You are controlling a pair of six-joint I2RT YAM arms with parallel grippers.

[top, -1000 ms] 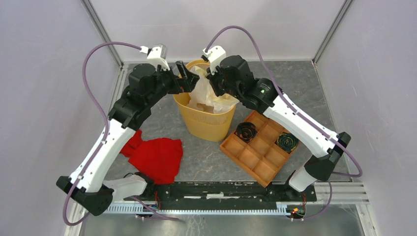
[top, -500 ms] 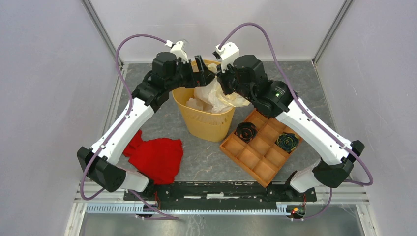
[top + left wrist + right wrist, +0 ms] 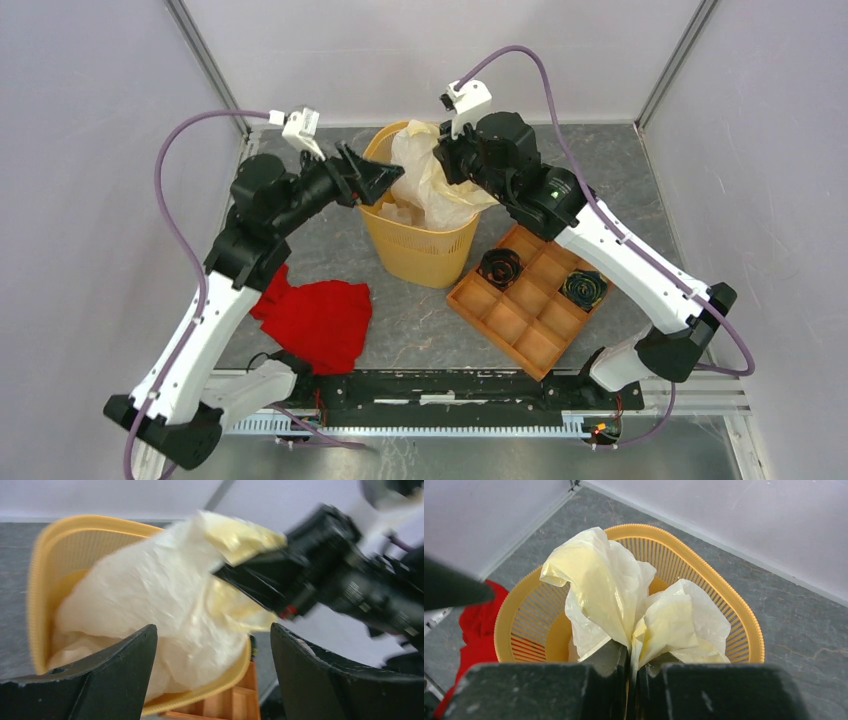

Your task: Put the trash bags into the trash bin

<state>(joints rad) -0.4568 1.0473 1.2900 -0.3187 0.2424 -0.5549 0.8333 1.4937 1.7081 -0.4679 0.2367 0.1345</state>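
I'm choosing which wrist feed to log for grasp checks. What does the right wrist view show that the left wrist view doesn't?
Only the right wrist view shows the right end effector from behind, shut on the trash bag, plus the red cloth beside the trash bin. Only the left wrist view shows the left end effector open with nothing between its fingers, and a corner of the compartment tray. Both show the bag bunched up, partly inside the bin and rising above its rim.
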